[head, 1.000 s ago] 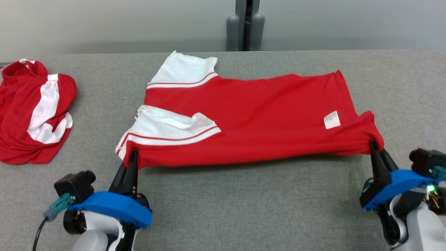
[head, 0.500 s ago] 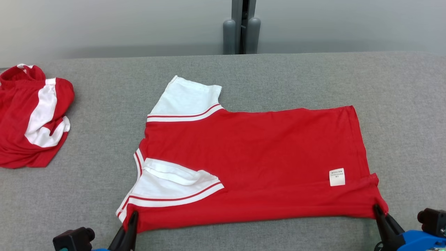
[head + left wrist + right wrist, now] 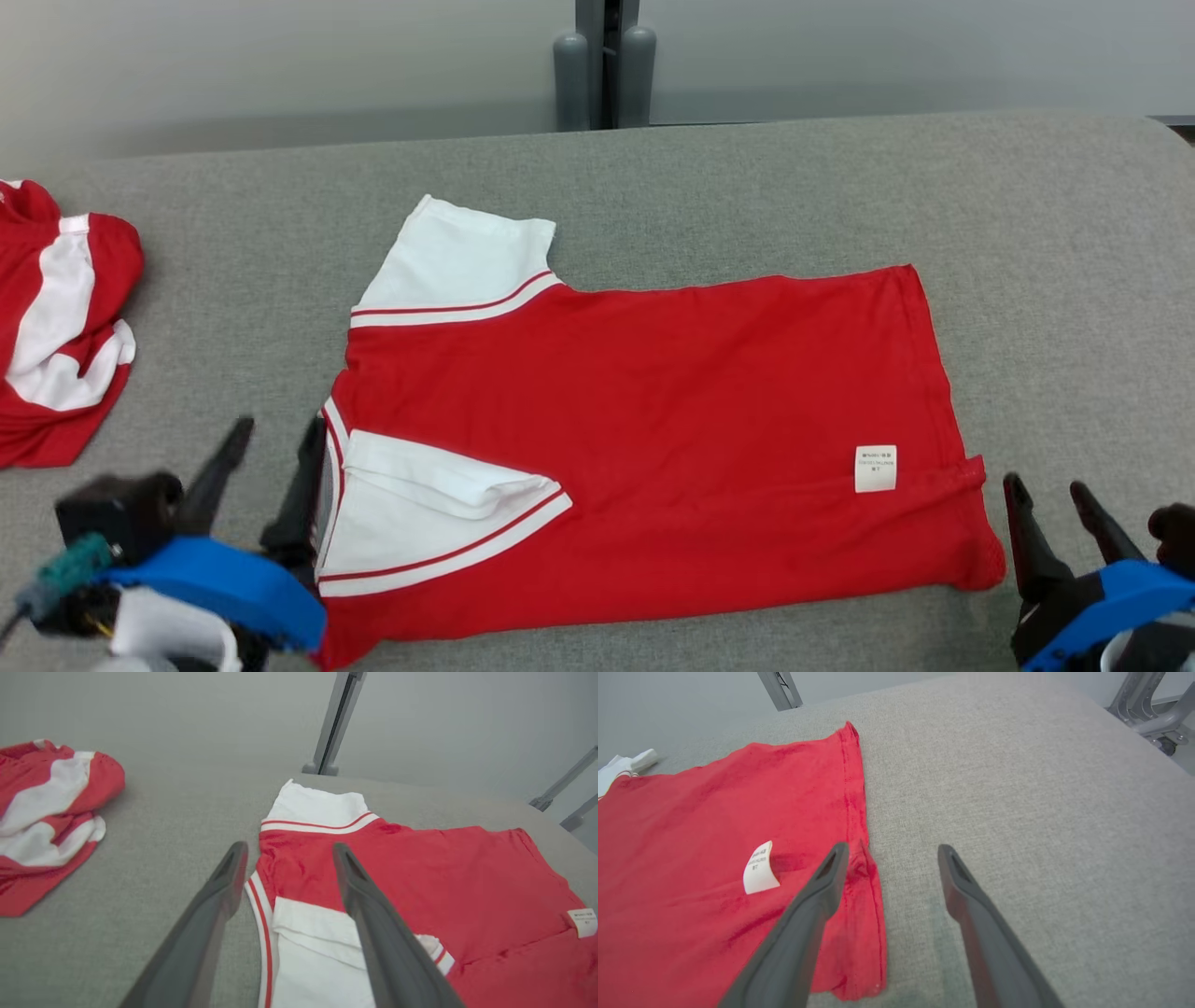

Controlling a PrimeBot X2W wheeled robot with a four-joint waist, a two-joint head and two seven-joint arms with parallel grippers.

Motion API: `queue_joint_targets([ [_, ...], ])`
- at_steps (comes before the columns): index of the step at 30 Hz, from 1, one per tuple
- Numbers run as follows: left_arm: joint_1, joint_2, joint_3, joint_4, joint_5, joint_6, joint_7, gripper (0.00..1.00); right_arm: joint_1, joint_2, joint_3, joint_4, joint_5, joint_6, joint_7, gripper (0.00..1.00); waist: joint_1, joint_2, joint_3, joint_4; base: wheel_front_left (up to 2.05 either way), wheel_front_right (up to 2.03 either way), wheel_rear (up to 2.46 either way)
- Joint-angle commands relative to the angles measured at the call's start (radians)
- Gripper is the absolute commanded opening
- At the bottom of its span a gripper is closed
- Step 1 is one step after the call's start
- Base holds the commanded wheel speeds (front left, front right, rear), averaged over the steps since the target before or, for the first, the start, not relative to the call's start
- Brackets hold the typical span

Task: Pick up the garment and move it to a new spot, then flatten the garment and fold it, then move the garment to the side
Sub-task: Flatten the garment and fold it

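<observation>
The garment (image 3: 653, 420) is a red shirt with white sleeves, spread flat on the grey table (image 3: 747, 187), collar end to the left and hem to the right. A white label (image 3: 875, 469) sits near its hem. My left gripper (image 3: 278, 434) stands open at the near left sleeve, one finger over the collar edge, holding nothing. In the left wrist view the left gripper (image 3: 288, 848) straddles the garment (image 3: 420, 872) at its collar edge. My right gripper (image 3: 1044, 485) is open just right of the near hem corner. The right wrist view shows the right gripper (image 3: 893, 849) beside the garment (image 3: 691, 835), empty.
A second red and white shirt (image 3: 56, 317) lies crumpled at the table's left edge, also in the left wrist view (image 3: 46, 807). A grey post (image 3: 605, 65) rises behind the table's far edge. Bare grey cloth stretches to the right of the hem.
Both grippers were shut on the garment's near corners and have opened and let go. The garment has come down from a stretched hold to lie flat. The head camera has shifted.
</observation>
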Motion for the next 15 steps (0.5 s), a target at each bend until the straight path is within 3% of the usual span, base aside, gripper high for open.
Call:
queue_joint_targets([
  [1,-0.095,0.046,0.007,-0.026,0.032,-0.016,0.033,1.0,-0.039,-0.001,-0.001,-0.026,-0.021,0.0,0.007,1.0,0.0,0.0,0.012,-0.008,0.0,0.0,0.0],
  [9,-0.545,0.184,0.004,-0.023,0.099,-0.115,0.246,1.0,-0.212,-0.002,0.089,-0.068,-0.071,0.0,0.087,1.0,0.0,0.0,0.119,-0.072,0.0,0.0,0.0],
  [14,-0.739,0.202,-0.036,0.091,0.109,-0.157,0.391,1.0,-0.301,-0.001,0.154,-0.044,-0.07,0.0,0.111,1.0,0.0,0.0,0.195,-0.117,0.0,0.0,0.0],
  [15,-0.81,0.203,-0.058,0.16,0.102,-0.178,0.464,1.0,-0.342,-0.007,0.191,-0.03,-0.069,0.0,0.11,1.0,0.0,0.0,0.233,-0.141,0.0,0.0,0.0],
])
